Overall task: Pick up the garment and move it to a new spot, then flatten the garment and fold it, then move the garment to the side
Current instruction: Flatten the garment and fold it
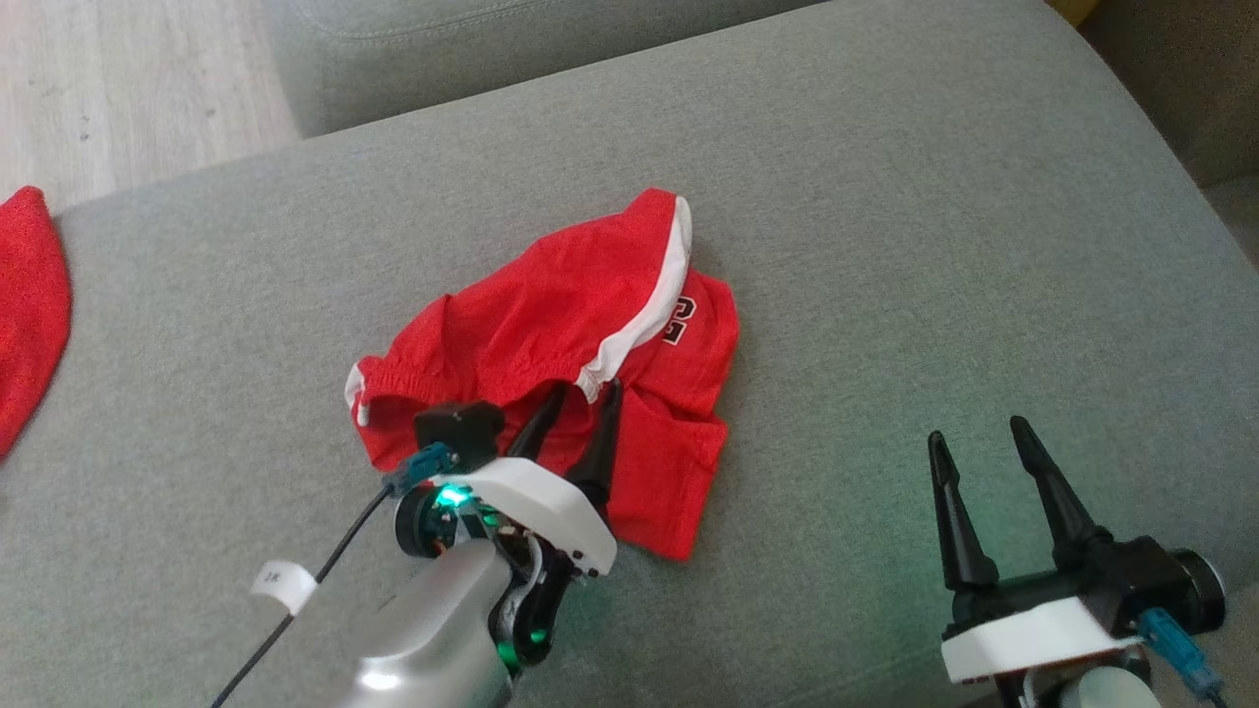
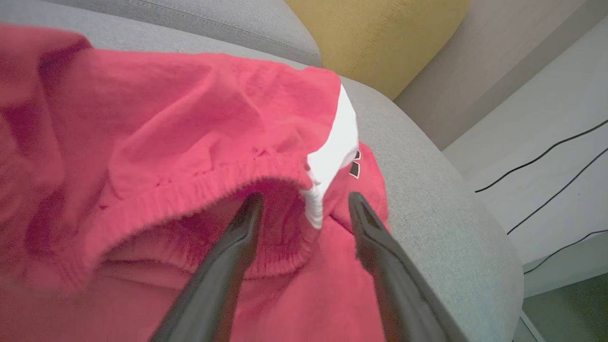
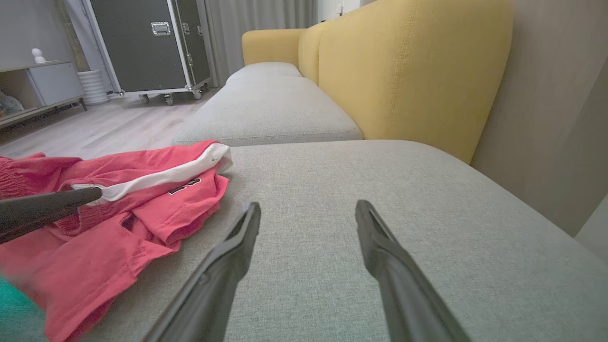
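Red cloth: at the far left edge of the head view lies a second red cloth [image 1: 29,315], well apart from our work; we leave it alone.
Left gripper: the left gripper [image 1: 582,393] sits low and left of centre in the head view, fingers pointing up the frame; its jaws stand moderately apart with nothing pinched between them yet.
Waistband: in the left wrist view the waistband [image 2: 199,190] arches across the middle of the frame; one finger reaches under its gathered edge while the other lies outside it on the fabric, beside the white stripe [image 2: 337,137].
Garment: the garment [image 1: 551,324], red shorts, lies crumpled at the centre of the head view on the grey cushion [image 1: 885,246]; one leg is folded under at the lower right.
Step in hand: we judge this to be the first pick-up; we should slide a little deeper so the elastic sits well between the fingers, then close firmly; the hem is thick and ought to hold better than loose cloth.
Caution: we should lift straight and slowly; catching both layers might keep the shorts bunched.
Right gripper: at the lower right of the head view the right gripper [image 1: 976,430] hovers over bare cushion, jaws wide and empty, well apart from the shorts; it may serve later for flattening.
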{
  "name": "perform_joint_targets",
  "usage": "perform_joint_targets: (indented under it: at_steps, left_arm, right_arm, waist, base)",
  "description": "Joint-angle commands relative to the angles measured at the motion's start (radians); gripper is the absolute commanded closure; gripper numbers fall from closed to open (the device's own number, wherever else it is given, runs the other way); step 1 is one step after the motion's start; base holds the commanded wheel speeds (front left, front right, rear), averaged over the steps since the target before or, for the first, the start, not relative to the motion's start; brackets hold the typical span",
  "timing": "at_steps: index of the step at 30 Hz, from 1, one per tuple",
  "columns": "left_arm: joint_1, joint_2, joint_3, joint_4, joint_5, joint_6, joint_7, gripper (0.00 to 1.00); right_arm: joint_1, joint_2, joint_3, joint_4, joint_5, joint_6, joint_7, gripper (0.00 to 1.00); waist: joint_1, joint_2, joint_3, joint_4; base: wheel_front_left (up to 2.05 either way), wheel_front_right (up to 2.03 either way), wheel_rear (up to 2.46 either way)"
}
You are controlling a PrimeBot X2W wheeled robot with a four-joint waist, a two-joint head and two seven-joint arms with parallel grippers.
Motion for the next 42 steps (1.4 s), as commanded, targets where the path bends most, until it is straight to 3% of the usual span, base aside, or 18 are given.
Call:
perform_joint_targets:
  at_steps: [1,3,4,12,17,24,29,36,42]
  left_arm:
    - [-0.051,0.000,0.015,-0.012,-0.010,0.001,-0.019,0.18]
    - [-0.062,0.000,0.002,0.000,-0.018,-0.002,-0.031,0.84]
    - [-0.069,0.000,-0.001,0.005,-0.018,-0.004,-0.045,1.00]
    - [-0.164,0.000,-0.110,-0.001,0.028,-0.095,-0.071,1.00]
    - [-0.319,0.000,-0.145,-0.001,0.062,-0.112,-0.063,1.00]
    - [-0.508,0.013,-0.116,-0.026,0.048,-0.121,-0.062,1.00]
    - [-0.518,0.089,-0.108,-0.124,-0.007,-0.122,-0.039,1.00]
    - [-0.244,0.258,-0.184,-0.189,-0.059,-0.119,-0.005,1.00]
    - [-0.099,0.333,-0.209,-0.178,-0.050,-0.085,-0.045,1.00]
  right_arm:
    - [-0.040,-0.007,0.024,-0.026,0.009,-0.001,-0.006,0.00]
    - [-0.041,-0.007,0.026,-0.024,0.008,-0.001,-0.006,0.00]
    - [-0.041,-0.007,0.025,-0.024,0.007,-0.001,-0.006,0.00]
    - [-0.025,-0.007,0.028,-0.013,-0.003,-0.001,-0.006,0.00]
    - [-0.016,-0.007,0.038,-0.009,0.004,-0.001,-0.006,0.00]
    - [0.014,-0.007,0.044,-0.011,0.019,-0.001,-0.006,0.00]
    - [0.032,-0.007,0.035,-0.030,0.014,-0.001,-0.006,0.00]
    - [0.052,-0.007,0.006,-0.060,0.000,-0.001,-0.006,0.00]
    - [0.042,-0.007,-0.021,-0.063,0.001,-0.001,-0.006,0.00]
  waist:
    - [-0.0001,0.0000,-0.001,-0.004]
    - [-0.0001,0.0000,-0.004,-0.011]
    - [-0.0001,0.0000,-0.005,-0.014]
    - [-0.0001,0.0000,-0.057,-0.036]
    - [-0.0001,0.0000,-0.109,-0.069]
    - [-0.0001,0.0000,-0.137,-0.084]
    - [-0.0001,0.0000,-0.149,-0.062]
    - [-0.0001,0.0000,-0.134,0.018]
    - [-0.0001,0.0000,-0.093,0.094]
  base:
    - [0.00,0.00,0.00]
    - [0.00,0.00,0.00]
    - [0.00,0.00,0.00]
    - [0.00,0.00,0.00]
    - [0.00,0.00,0.00]
    - [0.00,0.00,0.00]
    - [0.00,0.00,0.00]
    - [0.00,0.00,0.00]
    - [0.00,0.00,0.00]
